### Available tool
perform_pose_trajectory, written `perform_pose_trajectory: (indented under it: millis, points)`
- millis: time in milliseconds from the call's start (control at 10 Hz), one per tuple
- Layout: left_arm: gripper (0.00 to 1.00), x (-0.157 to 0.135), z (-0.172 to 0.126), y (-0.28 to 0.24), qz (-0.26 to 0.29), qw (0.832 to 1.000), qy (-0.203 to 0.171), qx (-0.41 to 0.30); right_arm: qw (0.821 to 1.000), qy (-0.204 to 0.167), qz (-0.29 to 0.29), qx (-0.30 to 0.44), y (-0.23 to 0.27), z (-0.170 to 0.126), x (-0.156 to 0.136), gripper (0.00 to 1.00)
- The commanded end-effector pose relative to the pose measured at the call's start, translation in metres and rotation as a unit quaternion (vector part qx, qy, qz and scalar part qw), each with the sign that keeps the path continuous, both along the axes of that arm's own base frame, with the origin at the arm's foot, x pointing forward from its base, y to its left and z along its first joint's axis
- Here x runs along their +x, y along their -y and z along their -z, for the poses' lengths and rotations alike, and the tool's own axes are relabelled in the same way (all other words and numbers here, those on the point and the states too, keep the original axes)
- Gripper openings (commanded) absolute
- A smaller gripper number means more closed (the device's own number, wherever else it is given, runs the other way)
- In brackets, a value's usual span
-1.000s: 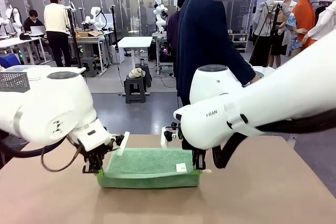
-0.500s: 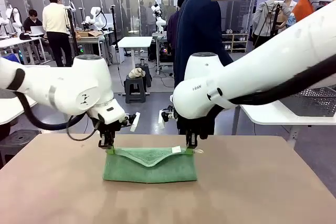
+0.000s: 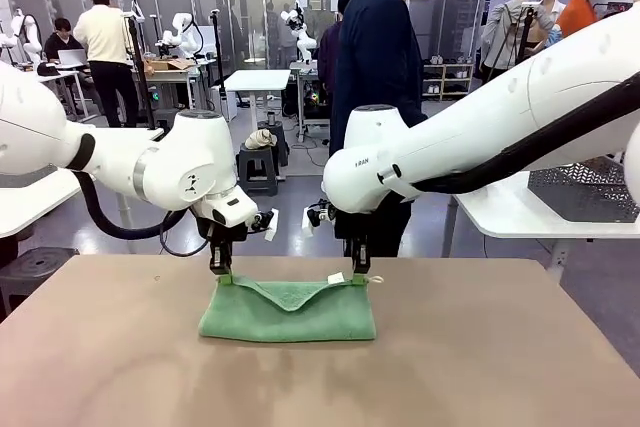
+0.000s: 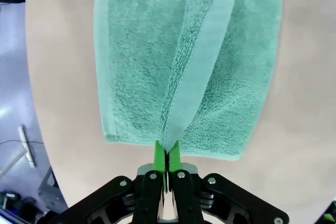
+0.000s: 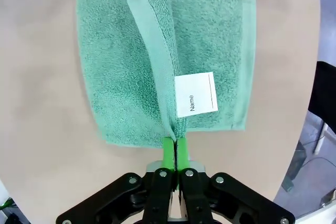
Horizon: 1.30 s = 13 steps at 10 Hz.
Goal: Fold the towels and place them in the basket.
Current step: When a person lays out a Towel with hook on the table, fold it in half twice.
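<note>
Your left gripper (image 3: 220, 272) and right gripper (image 3: 361, 269) clamp the green towel (image 3: 287, 311) by its 12 o'clock corners; its long axis runs 9 to 3.

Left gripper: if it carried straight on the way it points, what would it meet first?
The left gripper, shut on a corner of the towel, points down. It would probably press into the towel's lower layer first, then the table. It may just miss that layer, since depth is unclear.
</note>
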<state>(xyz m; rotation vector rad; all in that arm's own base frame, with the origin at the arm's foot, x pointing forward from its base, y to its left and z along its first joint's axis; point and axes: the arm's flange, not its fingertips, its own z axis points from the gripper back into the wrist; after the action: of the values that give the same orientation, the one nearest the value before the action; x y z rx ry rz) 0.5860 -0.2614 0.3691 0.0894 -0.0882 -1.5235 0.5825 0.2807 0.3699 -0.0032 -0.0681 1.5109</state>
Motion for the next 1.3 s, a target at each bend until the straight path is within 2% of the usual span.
perform_pose_trajectory:
  millis: [0, 500, 800, 900, 1000, 1100, 1200]
  points:
    - [0.03, 0.017, 0.003, 0.002, -0.024, 1.000, -0.017, 0.010, 1.000, -0.009, -0.006, -0.010, 0.002, 0.001, 0.014, 0.00]
    - [0.03, 0.026, 0.021, -0.016, -0.063, 0.997, -0.029, 0.029, 1.000, 0.002, -0.006, -0.013, 0.010, 0.019, 0.030, 0.00]
    - [0.03, 0.028, 0.027, -0.020, -0.078, 0.996, -0.027, 0.031, 0.999, 0.030, -0.022, -0.018, 0.007, 0.024, 0.039, 0.00]
    - [0.17, 0.027, 0.028, -0.020, -0.081, 0.996, -0.027, 0.031, 0.999, 0.032, -0.024, -0.016, 0.006, 0.023, 0.038, 0.15]
    - [0.23, 0.026, 0.028, -0.020, -0.086, 0.996, -0.021, 0.028, 0.999, 0.036, -0.024, -0.014, 0.006, 0.021, 0.038, 0.22]
    - [0.37, 0.026, 0.026, -0.023, -0.096, 0.995, -0.010, 0.026, 0.999, 0.039, -0.023, -0.012, 0.007, 0.020, 0.037, 0.35]
    - [0.42, 0.025, 0.024, -0.026, -0.101, 0.994, -0.004, 0.037, 0.999, 0.038, -0.022, -0.014, 0.008, 0.019, 0.036, 0.42]
